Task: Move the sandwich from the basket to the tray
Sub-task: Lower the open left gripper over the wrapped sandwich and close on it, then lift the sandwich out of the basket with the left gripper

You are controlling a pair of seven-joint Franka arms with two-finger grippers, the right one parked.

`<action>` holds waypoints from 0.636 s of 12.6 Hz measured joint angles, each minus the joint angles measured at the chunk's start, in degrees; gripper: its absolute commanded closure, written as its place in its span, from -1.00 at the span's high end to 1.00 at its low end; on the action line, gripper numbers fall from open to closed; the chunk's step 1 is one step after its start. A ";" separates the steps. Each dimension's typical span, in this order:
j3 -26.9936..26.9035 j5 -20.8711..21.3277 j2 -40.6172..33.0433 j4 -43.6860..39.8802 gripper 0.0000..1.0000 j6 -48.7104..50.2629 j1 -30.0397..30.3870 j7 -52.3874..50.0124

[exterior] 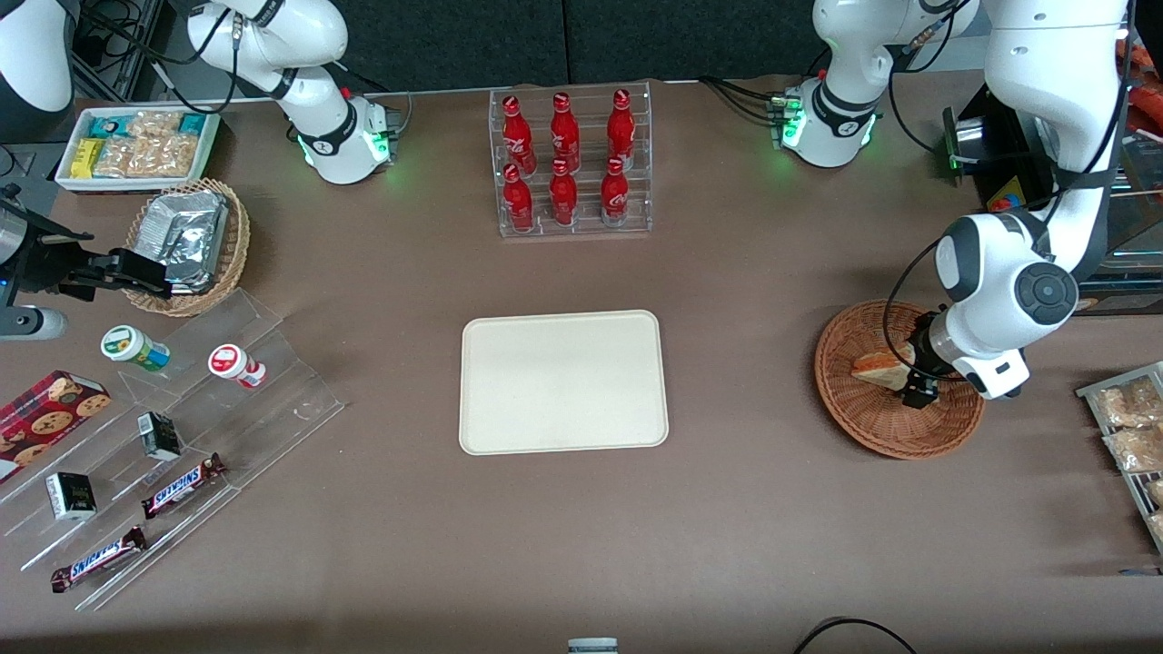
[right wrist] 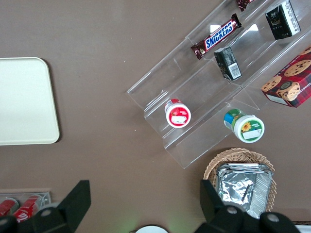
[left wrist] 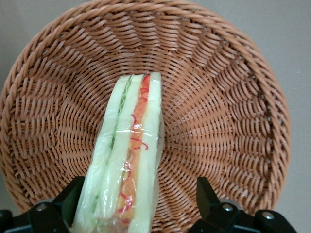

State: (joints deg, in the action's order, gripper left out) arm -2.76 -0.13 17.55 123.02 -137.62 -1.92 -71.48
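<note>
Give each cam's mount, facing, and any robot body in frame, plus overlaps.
Front: high, facing both arms across the table; working gripper above the reddish-brown wicker basket.
Left wrist: looks down between open fingers at the wrapped triangular sandwich; shares the basket and sandwich with front.
Right wrist: looks down past parked fingers; shares the cream rectangular tray with front.

The gripper [exterior: 916, 392] hangs above the basket [exterior: 854, 413], fingers spread with the sandwich [left wrist: 127, 160] below them. Bare table separates the basket from the tray [exterior: 563, 381]. The bottle rack [exterior: 571, 163] stands farther from the front camera than the tray.
</note>
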 measured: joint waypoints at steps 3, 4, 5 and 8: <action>0.00 0.00 1.19 0.00 -0.19 -0.60 0.00 0.00; 0.00 0.00 1.40 0.00 -0.63 -0.81 0.00 -0.02; 0.00 0.00 1.43 0.00 -0.93 -0.86 0.00 -0.02; 0.00 0.00 1.28 -0.25 -0.96 -0.90 0.00 -0.02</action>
State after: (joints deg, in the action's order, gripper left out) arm -2.76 -0.13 18.83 122.78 -138.51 -1.92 -71.50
